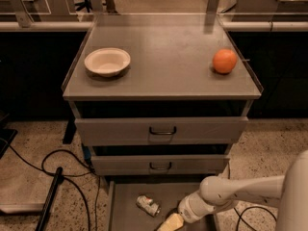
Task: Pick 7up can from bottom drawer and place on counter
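Observation:
The 7up can (147, 205), silvery with a green and red mark, lies on its side on the flat grey floor of the pulled-out bottom drawer (125, 196). My gripper (169, 223) reaches down into that drawer from the right on a white arm (240, 191). It sits just right of the can and a little nearer the lower edge of the view, apart from it, and it is partly cut off there. The counter (168, 57) is the wide grey top of the cabinet above.
A white bowl (107, 61) sits on the counter's left and an orange (224, 61) on its right. Two grey drawers with dark handles (162, 130) are above the bottom one. Black cables (53, 177) lie on the speckled floor at left.

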Tool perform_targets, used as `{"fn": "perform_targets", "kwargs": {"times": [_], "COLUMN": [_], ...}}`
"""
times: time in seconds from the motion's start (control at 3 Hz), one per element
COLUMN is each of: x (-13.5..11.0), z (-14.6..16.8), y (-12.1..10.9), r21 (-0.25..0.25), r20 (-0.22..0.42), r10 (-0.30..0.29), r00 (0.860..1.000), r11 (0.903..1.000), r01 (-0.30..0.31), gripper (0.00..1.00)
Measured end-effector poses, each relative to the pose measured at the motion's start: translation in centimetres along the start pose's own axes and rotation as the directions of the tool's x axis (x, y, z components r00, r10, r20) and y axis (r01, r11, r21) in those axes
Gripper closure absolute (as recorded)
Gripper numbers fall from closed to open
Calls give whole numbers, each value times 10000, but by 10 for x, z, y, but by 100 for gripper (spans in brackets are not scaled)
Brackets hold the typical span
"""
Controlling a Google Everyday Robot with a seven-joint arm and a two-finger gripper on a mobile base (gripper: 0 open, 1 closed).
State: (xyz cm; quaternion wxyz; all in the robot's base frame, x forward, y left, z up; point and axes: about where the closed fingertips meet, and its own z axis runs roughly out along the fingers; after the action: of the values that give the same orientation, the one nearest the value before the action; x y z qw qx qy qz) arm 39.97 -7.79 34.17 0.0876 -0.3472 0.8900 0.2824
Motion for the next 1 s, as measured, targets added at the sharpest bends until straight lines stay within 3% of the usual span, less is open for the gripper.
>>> {"fn": "perform_targets", "kwargs": {"times": [0.33, 1.0], "x": [-21, -23], "z": [36, 39], "y": [-18, -19], "r21": [246, 515], "r20": [435, 528], "r10": [161, 92], "r00": [9989, 9986], "r11": [9996, 9986], "r01": [-172, -119], "gripper": [0, 0]}}
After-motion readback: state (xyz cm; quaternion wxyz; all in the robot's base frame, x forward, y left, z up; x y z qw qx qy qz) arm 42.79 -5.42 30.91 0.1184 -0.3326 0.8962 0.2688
